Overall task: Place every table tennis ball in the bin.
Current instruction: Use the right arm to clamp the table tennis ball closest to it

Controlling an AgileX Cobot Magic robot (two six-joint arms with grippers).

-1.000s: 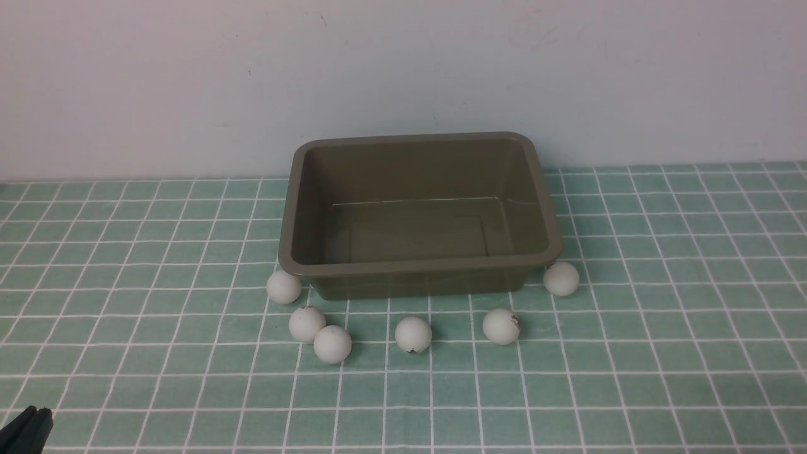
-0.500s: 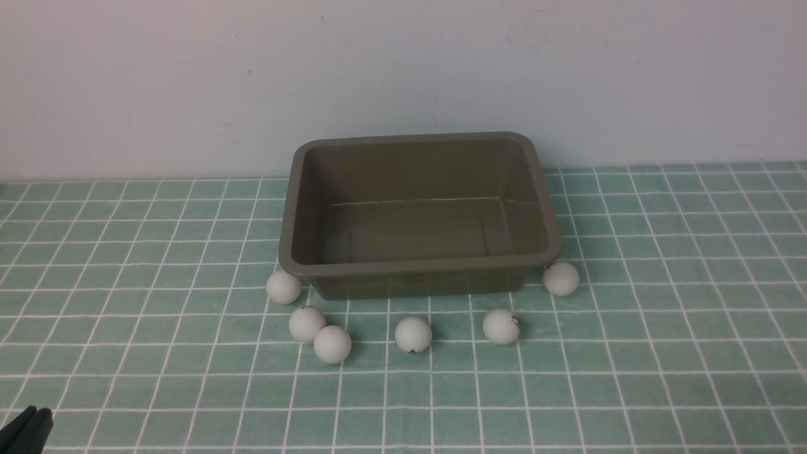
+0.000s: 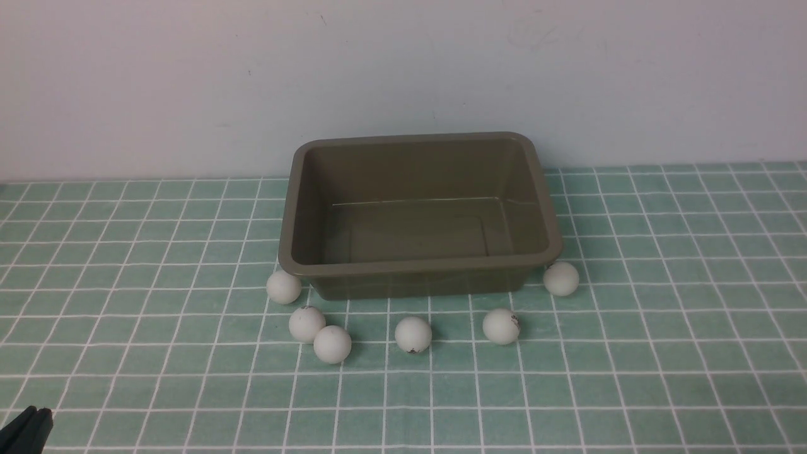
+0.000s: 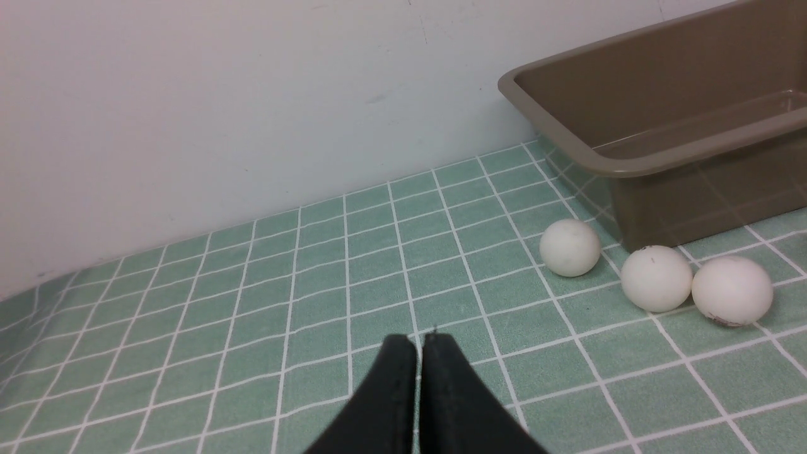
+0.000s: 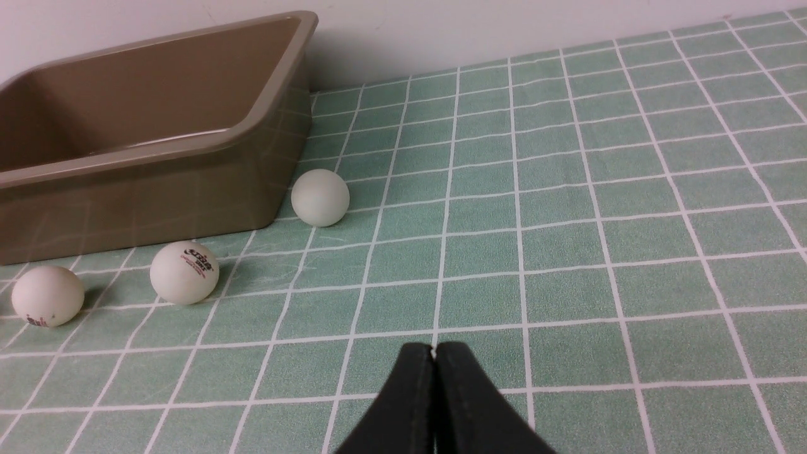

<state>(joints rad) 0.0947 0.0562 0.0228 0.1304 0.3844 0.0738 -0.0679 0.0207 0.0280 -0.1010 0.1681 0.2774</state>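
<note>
In the front view the bin (image 3: 416, 270), an olive-brown plastic tub with sloped walls, rounded corners and a rolled rim, stands empty on the counter (image 3: 662, 378), which is covered in green cloth gridded with white lines. All six balls lie outside it along its near side. The left-corner ball (image 3: 284, 287) and right-corner ball (image 3: 561, 279) sit just beside the bin. The marked ball (image 3: 307, 323) looks to be touching the front ball (image 3: 332, 344), and the middle ball (image 3: 413, 334) and printed ball (image 3: 501, 326) lie apart. Only the tip of the left pincer (image 3: 36, 413) shows, at the near left edge.

In the left wrist view that pincer is pressed fully together and holds nothing, well apart from the three nearest balls.

In the right wrist view the right pincer (image 5: 434, 350) is likewise closed and empty.

The balls look like light, stiff, smooth matte shells that would likely roll at a nudge. Each is best gripped gently from above, across its widest middle.
</note>
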